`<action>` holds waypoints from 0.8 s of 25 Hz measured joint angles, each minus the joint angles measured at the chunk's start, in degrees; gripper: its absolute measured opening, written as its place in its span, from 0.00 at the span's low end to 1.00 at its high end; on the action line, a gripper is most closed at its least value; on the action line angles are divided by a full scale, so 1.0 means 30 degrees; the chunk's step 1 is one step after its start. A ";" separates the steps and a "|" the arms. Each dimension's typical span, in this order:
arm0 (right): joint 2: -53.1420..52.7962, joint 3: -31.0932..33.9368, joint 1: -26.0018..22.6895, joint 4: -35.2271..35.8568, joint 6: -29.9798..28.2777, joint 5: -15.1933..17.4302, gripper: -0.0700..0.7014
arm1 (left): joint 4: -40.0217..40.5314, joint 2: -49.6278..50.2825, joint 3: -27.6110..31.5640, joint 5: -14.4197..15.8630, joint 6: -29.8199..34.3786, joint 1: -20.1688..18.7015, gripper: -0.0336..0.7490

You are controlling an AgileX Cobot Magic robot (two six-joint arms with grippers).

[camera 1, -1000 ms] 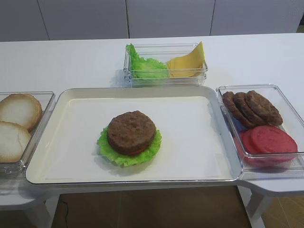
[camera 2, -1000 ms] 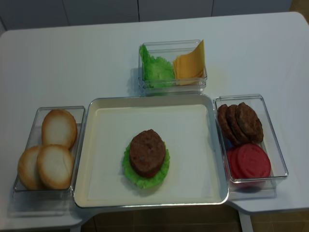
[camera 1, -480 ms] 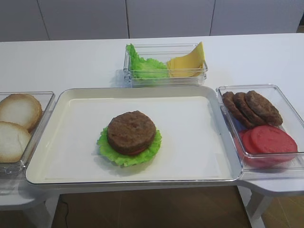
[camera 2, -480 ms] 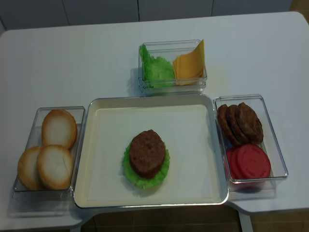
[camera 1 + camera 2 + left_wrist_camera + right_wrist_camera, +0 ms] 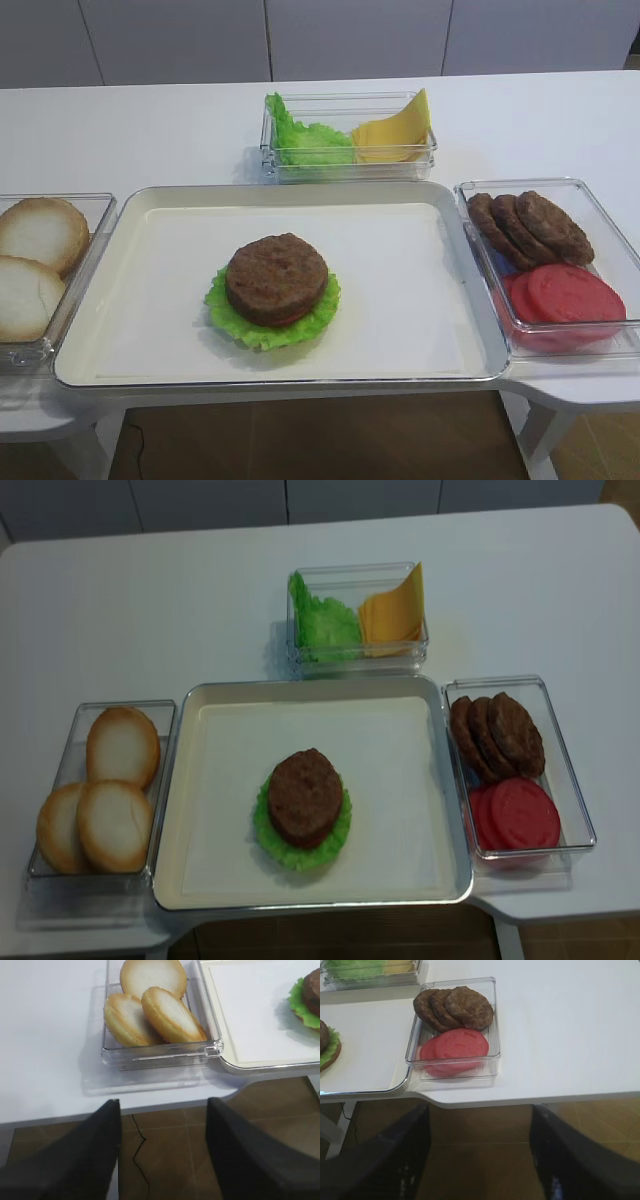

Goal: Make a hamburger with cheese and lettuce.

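The hamburger (image 5: pixel 276 290) (image 5: pixel 304 805), a brown patty over a red disc on a frilly green leaf, sits in the middle of the cream tray (image 5: pixel 410 270). At the back, one clear bin holds lettuce (image 5: pixel 305 140) (image 5: pixel 325 623) on its left and yellow cheese (image 5: pixel 393 135) (image 5: pixel 392 615) slices on its right. My right gripper (image 5: pixel 480 1160) hangs open and empty in front of the table's front edge, near the patty bin. My left gripper (image 5: pixel 162 1155) is also open and empty, in front of the edge by the bun bin. Neither gripper shows in the high views.
A clear bin at the left holds three pale bun halves (image 5: pixel 105 790) (image 5: pixel 150 1010). At the right, another bin holds brown patties (image 5: pixel 530 228) (image 5: pixel 455 1007) and red tomato discs (image 5: pixel 565 295) (image 5: pixel 455 1050). Brown floor lies beneath both grippers.
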 joint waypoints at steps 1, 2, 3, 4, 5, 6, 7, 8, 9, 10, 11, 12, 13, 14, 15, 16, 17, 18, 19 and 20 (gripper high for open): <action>0.0000 0.0000 0.0000 0.0000 -0.0098 0.0000 0.72 | 0.0000 0.0000 0.0000 0.0000 0.0000 0.0000 0.56; -0.0028 0.0000 0.0000 0.0000 -0.0174 0.0000 0.72 | 0.0000 0.0000 0.0000 0.0000 0.0000 0.0000 0.56; -0.0028 0.0000 0.0000 0.0000 -0.0211 0.0000 0.72 | 0.0000 0.0000 0.0000 0.0000 0.0000 0.0000 0.56; -0.0028 0.0000 0.0000 -0.0041 -0.0294 0.0000 0.72 | 0.0000 0.0000 0.0000 0.0000 0.0000 0.0000 0.56; -0.0028 0.0000 0.0000 -0.0132 -0.0294 0.0000 0.72 | 0.0000 0.0000 0.0000 0.0000 0.0000 0.0000 0.56; -0.0028 0.0000 0.0000 -0.0299 -0.0306 0.0000 0.72 | 0.0000 0.0000 0.0000 0.0000 0.0000 0.0000 0.56; -0.0028 0.0000 0.0000 -0.0528 -0.0339 -0.0082 0.72 | 0.0000 0.0000 0.0000 0.0000 0.0000 0.0000 0.56; -0.0028 0.0000 0.0000 -0.0705 -0.0339 -0.0296 0.72 | 0.0000 0.0000 0.0000 0.0000 0.0000 0.0000 0.56; -0.0028 0.0000 0.0000 -0.0875 -0.0348 -0.0554 0.72 | 0.0000 0.0000 0.0000 0.0000 0.0000 0.0000 0.56; -0.0028 0.0000 0.0000 -0.0962 -0.0348 -0.0796 0.72 | 0.0000 0.0000 0.0000 0.0000 0.0000 0.0000 0.56; -0.0028 0.0000 0.0000 -0.0998 -0.0348 -0.0935 0.72 | 0.0000 0.0000 0.0000 0.0000 0.0000 0.0000 0.56; -0.0028 0.0000 0.0000 -0.0998 -0.0348 -0.1053 0.72 | 0.0000 0.0000 0.0000 0.0000 0.0000 0.0000 0.56; -0.0028 0.0000 0.0000 -0.1010 -0.0348 -0.1082 0.72 | 0.0000 0.0000 0.0000 0.0000 0.0000 0.0000 0.56; -0.0028 0.0000 0.0000 -0.1042 -0.0348 -0.1158 0.72 | 0.0000 0.0000 0.0000 0.0000 0.0000 0.0000 0.56; -0.0028 0.0076 0.0000 -0.1042 -0.0348 -0.1234 0.72 | 0.0000 0.0000 0.0000 0.0000 0.0000 0.0000 0.56; -0.0028 0.0277 0.0000 -0.1042 -0.0348 -0.1327 0.72 | 0.0000 0.0000 0.0000 0.0000 0.0000 0.0000 0.56; -0.0028 0.0484 0.0000 -0.1042 -0.0348 -0.1426 0.72 | 0.0000 0.0000 0.0000 0.0000 0.0000 0.0000 0.56; -0.0028 0.0781 0.0000 -0.1008 -0.0348 -0.1465 0.72 | 0.0000 0.0000 0.0000 0.0000 0.0000 0.0000 0.56; -0.0028 0.1120 0.0000 -0.0897 -0.0348 -0.1569 0.72 | 0.0000 0.0000 0.0000 0.0000 0.0000 0.0000 0.56; -0.0028 0.1459 0.0000 -0.0756 -0.0348 -0.1613 0.72 | 0.0000 0.0000 0.0000 0.0000 0.0000 0.0000 0.56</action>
